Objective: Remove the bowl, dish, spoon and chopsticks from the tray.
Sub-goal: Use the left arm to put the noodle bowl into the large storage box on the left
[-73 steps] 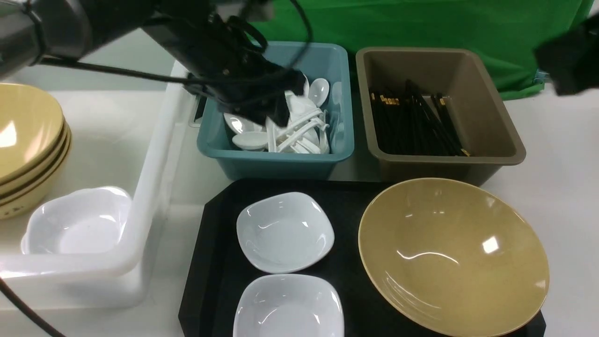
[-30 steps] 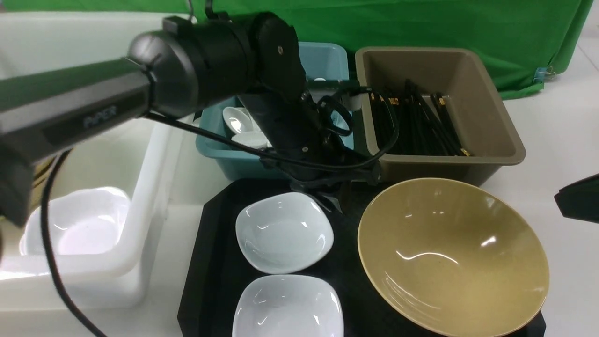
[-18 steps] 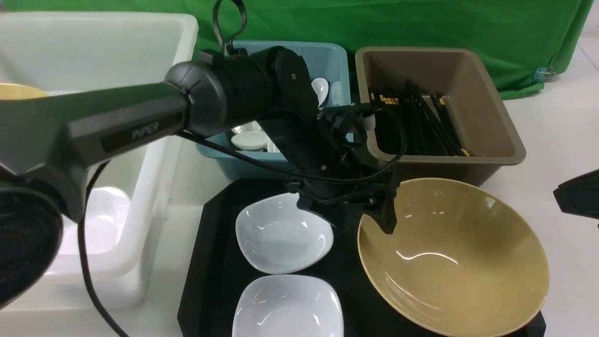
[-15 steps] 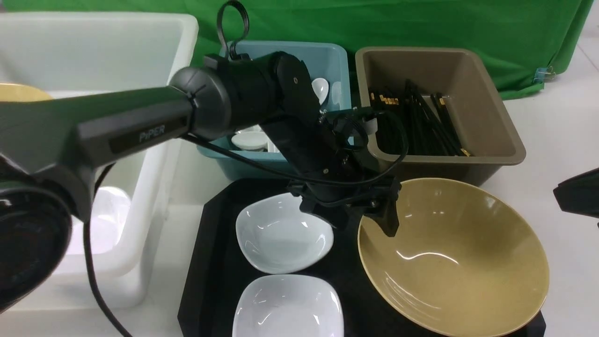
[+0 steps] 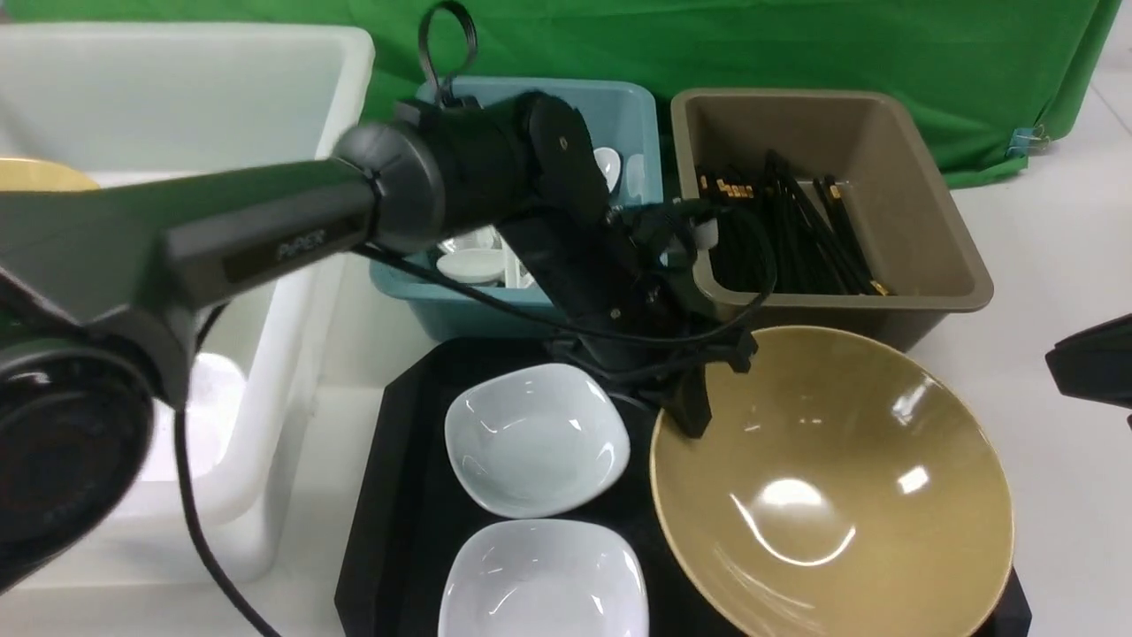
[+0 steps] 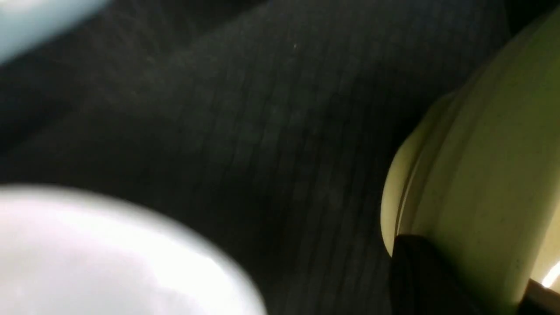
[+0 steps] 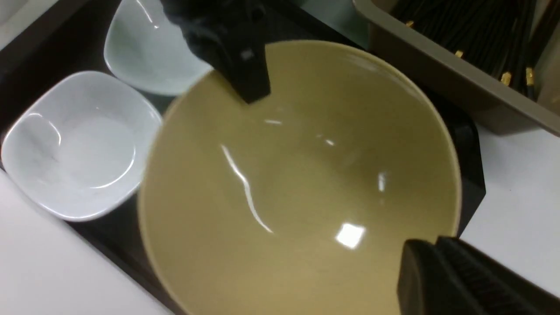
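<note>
The mustard bowl (image 5: 831,495) sits tilted on the right side of the black tray (image 5: 407,495). My left gripper (image 5: 694,416) is shut on its far-left rim. In the left wrist view the gripper (image 6: 481,284) has one finger outside the bowl's (image 6: 472,153) wall and one inside. Two white dishes (image 5: 535,438) (image 5: 544,579) rest on the tray's left half. Spoons (image 5: 478,264) lie in the teal bin, chopsticks (image 5: 787,230) in the brown bin. My right gripper (image 7: 433,262) is shut and empty beside the bowl's (image 7: 297,175) right edge.
The teal bin (image 5: 513,305) and brown bin (image 5: 840,305) stand just behind the tray. A large white tub (image 5: 265,372) is on the left, with a sliver of a tan bowl (image 5: 35,172) inside it. Green cloth hangs at the back.
My left arm came down from the teal bin to the bowl, opened over its rim and closed on it. The bowl has tipped and shifted left. The right gripper has moved lower and to the side.
</note>
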Motion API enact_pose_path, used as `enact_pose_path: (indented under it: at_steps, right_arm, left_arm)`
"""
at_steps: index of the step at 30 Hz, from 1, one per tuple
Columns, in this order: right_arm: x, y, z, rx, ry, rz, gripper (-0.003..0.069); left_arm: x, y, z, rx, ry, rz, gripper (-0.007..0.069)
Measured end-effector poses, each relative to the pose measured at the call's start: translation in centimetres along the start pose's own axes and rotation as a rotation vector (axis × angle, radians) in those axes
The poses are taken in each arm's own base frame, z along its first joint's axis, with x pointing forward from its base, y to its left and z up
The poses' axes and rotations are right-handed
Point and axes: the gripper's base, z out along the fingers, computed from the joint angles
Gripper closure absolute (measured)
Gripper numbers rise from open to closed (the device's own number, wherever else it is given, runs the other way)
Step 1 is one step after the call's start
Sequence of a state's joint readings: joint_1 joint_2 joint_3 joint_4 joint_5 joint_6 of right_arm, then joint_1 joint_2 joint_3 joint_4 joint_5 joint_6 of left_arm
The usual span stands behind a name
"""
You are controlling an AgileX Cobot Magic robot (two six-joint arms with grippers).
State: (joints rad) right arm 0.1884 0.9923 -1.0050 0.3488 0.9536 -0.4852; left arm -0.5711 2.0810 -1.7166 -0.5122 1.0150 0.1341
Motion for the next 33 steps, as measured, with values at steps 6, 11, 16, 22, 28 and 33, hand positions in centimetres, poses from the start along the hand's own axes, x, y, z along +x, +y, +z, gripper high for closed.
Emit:
enact_pose_path:
  at_steps: [6,11,16,22,28,33]
  right_arm:
    - [-0.6,0.2,-0.5,-0.011,-0.049,0.015,0.0633]
    - [-3.2,1.3,-2.7,-0.098,-0.245,-0.018,0.0641]
    - [-7.1,3.3,-2.4,-0.263,-0.362,-0.138,0.0652]
    - [-13.6,9.0,3.4,-0.416,-0.343,-0.368,0.0652]
    - [-18.2,14.1,7.5,-0.515,-0.360,-0.471,0.0652]
    - [-19.2,15.9,9.0,-0.558,-0.350,-0.492,0.0652]
  left_arm:
    - [-0.5,0.0,-9.0,0.005,-0.133,0.007,0.0611]
    - [1.4,5.3,-22.4,-0.083,-0.417,-0.128,0.0611]
    - [6.7,14.1,-31.1,-0.261,-0.623,-0.435,0.0611]
    - [15.6,26.0,-33.2,-0.416,-0.735,-0.895,0.0610]
    - [19.8,30.1,-32.6,-0.510,-0.766,-1.040,0.0609]
    - [20.7,30.6,-32.9,-0.540,-0.771,-1.065,0.0546]
